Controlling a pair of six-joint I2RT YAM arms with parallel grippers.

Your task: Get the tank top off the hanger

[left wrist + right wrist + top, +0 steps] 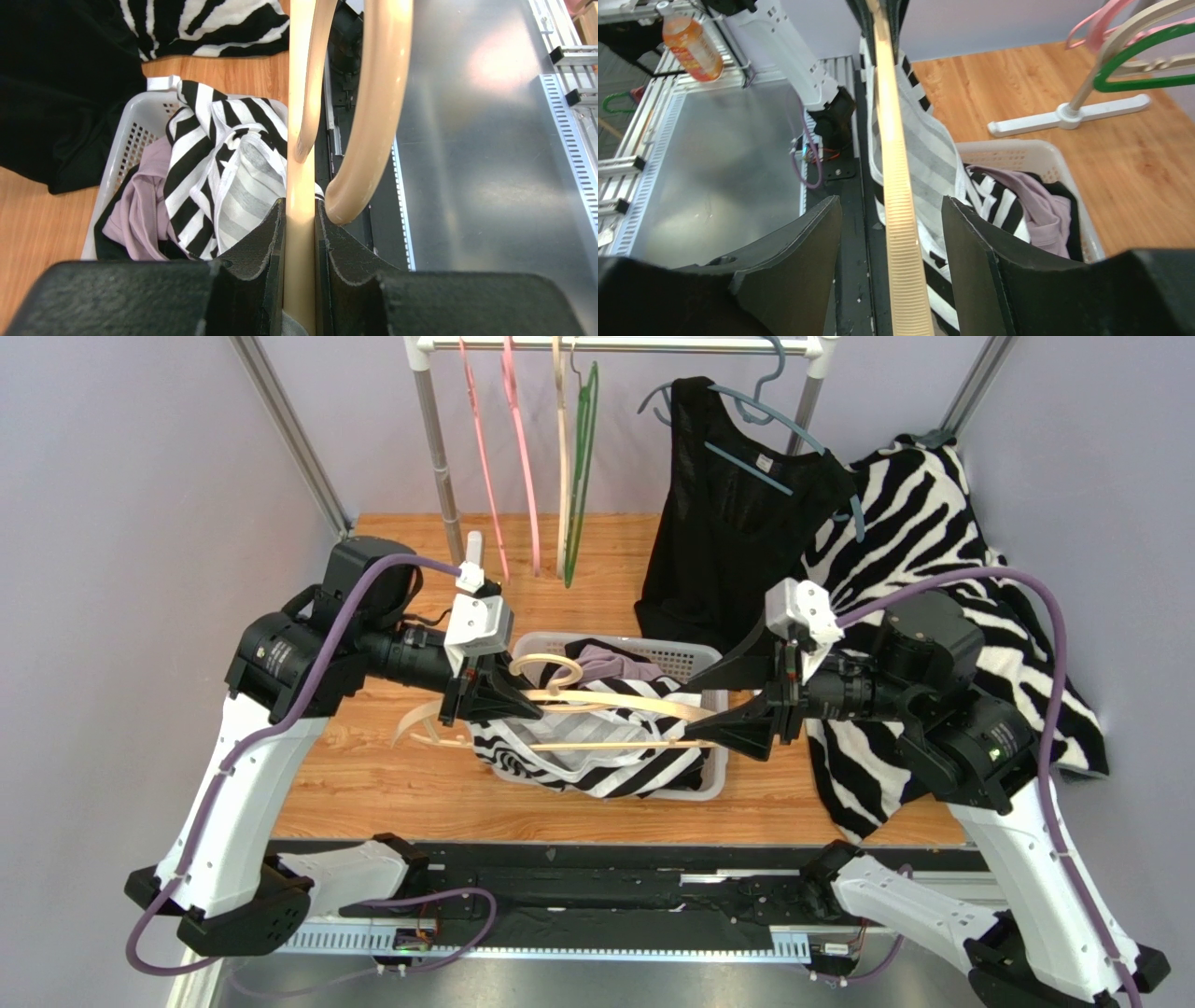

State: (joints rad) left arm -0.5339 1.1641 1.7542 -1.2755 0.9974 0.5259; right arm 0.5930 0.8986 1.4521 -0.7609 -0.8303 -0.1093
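— Anything readable anywhere?
— Nothing legible. Closest: a label on the orange bottle [691, 42], up at ten o'clock in the right wrist view, too blurred to read.
— Markings on the arms?
— Tiny green spot on the right arm [989, 742], at four o'clock from above; too small to tell.

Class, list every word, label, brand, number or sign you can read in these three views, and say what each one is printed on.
No readable text in any view.
Orange bottle: it may carry a label, but it is too blurred to read.
Beige hanger, striped tank top, white basket: no lettering visible.
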